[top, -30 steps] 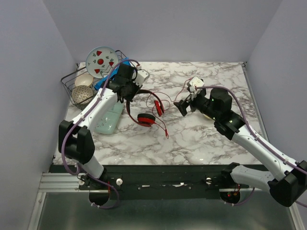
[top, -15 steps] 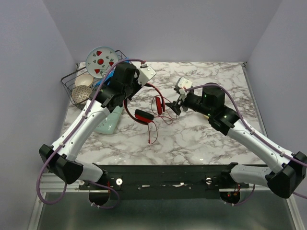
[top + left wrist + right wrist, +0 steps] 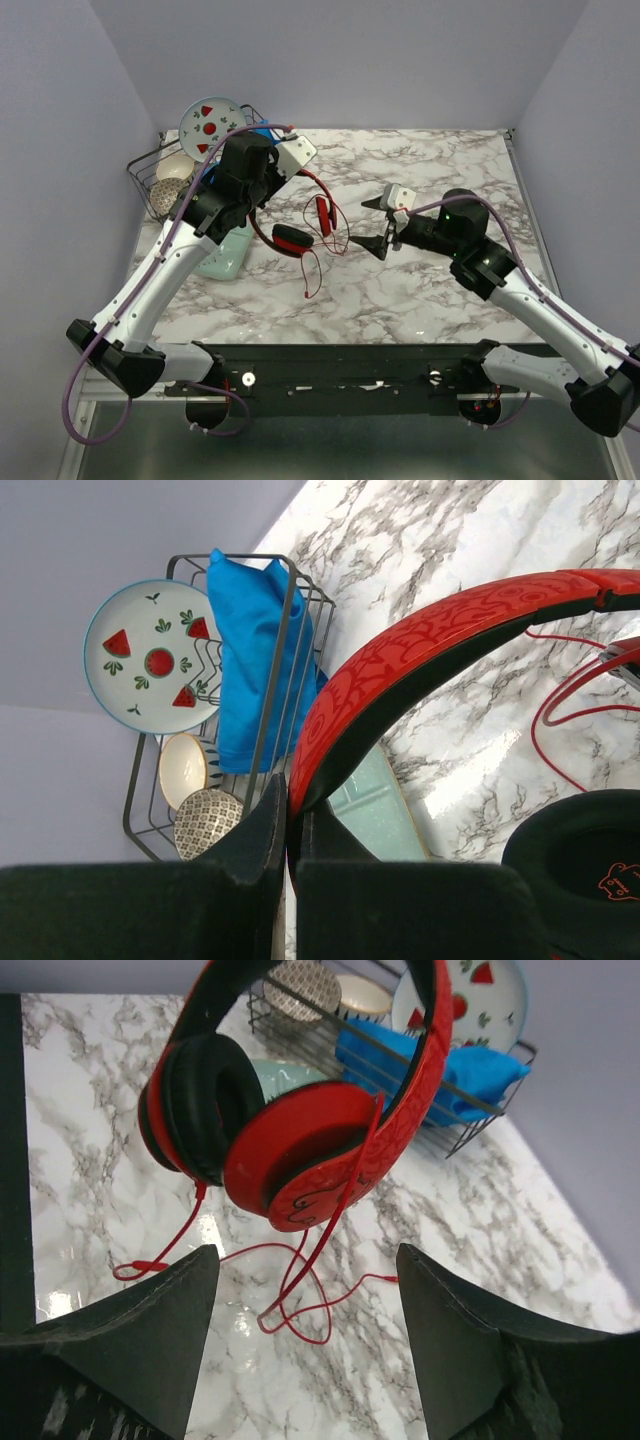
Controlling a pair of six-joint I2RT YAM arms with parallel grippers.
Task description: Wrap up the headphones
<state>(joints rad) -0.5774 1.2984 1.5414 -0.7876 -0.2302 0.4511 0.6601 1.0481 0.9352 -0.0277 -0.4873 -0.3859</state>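
The red headphones (image 3: 296, 237) hang from my left gripper (image 3: 262, 198), which is shut on the black-lined headband (image 3: 420, 640). Both ear cups (image 3: 300, 1155) hang well above the marble table, black pads facing each other. The thin red cable (image 3: 312, 272) trails down from the cups and hangs in loose loops above the table (image 3: 305, 1305). My right gripper (image 3: 378, 228) is open and empty, just right of the ear cups. In the right wrist view its gripper (image 3: 305, 1260) frames the cable loops and touches nothing.
A wire dish rack (image 3: 148, 178) at the back left holds a watermelon-patterned plate (image 3: 210, 128), bowls (image 3: 203, 820) and a blue cloth (image 3: 245, 650). A mint green tray (image 3: 226, 252) lies beside it, under my left arm.
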